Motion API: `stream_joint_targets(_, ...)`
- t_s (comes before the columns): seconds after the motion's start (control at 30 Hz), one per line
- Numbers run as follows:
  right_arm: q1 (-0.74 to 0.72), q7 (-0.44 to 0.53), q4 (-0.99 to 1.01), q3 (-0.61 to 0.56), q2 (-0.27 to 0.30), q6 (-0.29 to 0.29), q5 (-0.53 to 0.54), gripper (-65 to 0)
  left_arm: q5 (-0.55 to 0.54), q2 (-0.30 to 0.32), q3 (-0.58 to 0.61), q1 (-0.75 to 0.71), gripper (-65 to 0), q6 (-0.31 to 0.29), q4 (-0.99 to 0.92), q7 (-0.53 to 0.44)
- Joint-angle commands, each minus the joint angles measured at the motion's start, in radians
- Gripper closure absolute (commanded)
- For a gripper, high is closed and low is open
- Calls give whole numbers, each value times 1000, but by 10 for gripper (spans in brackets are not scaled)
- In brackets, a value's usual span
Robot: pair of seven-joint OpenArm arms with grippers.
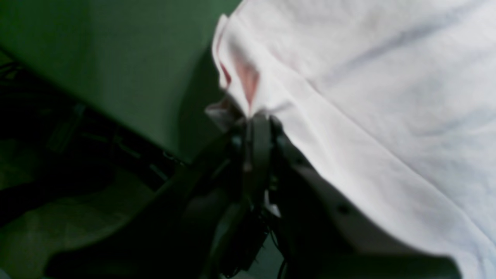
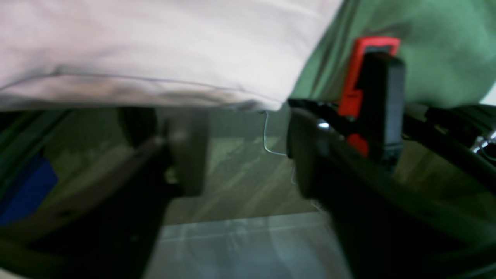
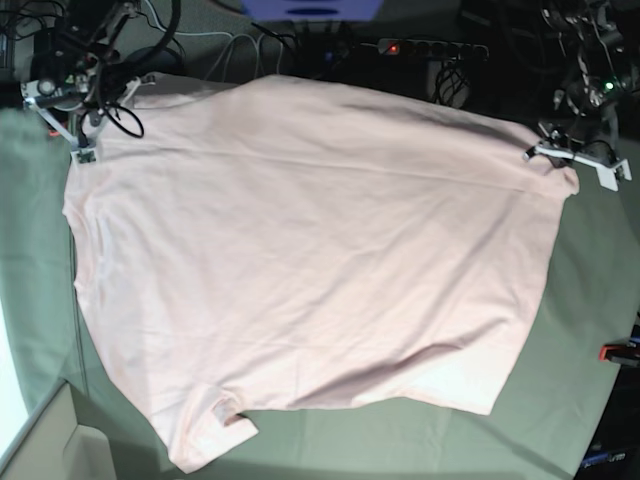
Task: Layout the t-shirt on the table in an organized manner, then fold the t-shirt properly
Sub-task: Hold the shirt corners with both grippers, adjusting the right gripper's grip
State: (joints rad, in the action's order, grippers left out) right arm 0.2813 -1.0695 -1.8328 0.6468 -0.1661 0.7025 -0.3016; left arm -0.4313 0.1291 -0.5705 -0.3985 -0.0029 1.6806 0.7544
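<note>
Left wrist view: the left gripper [image 1: 259, 128] is pinched tight on a hem corner of the t-shirt [image 1: 368, 97], which spreads pale pink to the right over the green surface [image 1: 108, 66].
Right wrist view: the right gripper [image 2: 248, 151] stands wide, its jaws apart and bare; the t-shirt's hem lies just above them, not clamped. A red clamp [image 2: 362, 93] sits on the surface edge beside the right jaw, and a white cable lies on the floor beyond the hem.
Base view: the t-shirt lies blank side up across most of the surface, one sleeve [image 3: 205, 435] toward the near edge, shallow creases across the body.
Doing the step well: I judge this is still layout; the left corner wants drawing outward to take out slack before release, low enough not to lift the cloth.
Surface and room: grey-green cloth, another red clamp [image 3: 618, 352] at the edge, cables and a power strip [image 3: 430, 47] behind.
</note>
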Motion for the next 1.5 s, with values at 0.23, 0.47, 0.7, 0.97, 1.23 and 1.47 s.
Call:
stream_joint_targets(0.23, -29, 7, 21, 24, 9, -4, -1, -440, -2, 11, -6, 3, 0, 2, 16, -20)
stream_joint_targets(0.47, -44, 12, 117, 24, 9, -4, -1, -440, -2, 13, -6, 2, 0, 4, 16, -20)
stream_joint_targets(0.7, -66, 13, 120, 24, 9, -4, 0, -423, -2, 17, -6, 0, 0, 4, 16, -22)
stream_joint_targets(0.97, -66, 7, 120, 23, 9, -4, 86, -23, -2, 17, -6, -3, 0, 4, 19, -23)
stream_joint_targets(1.23, -55, 7, 68, 23, 9, -4, 89, 0, -2, 16, -6, -6, 0, 4, 28, -22)
stream_joint_targets(1.47, -43, 7, -51, 23, 9, -4, 83, 0, -4, 17, -6, -6, 0, 4, 28, -23)
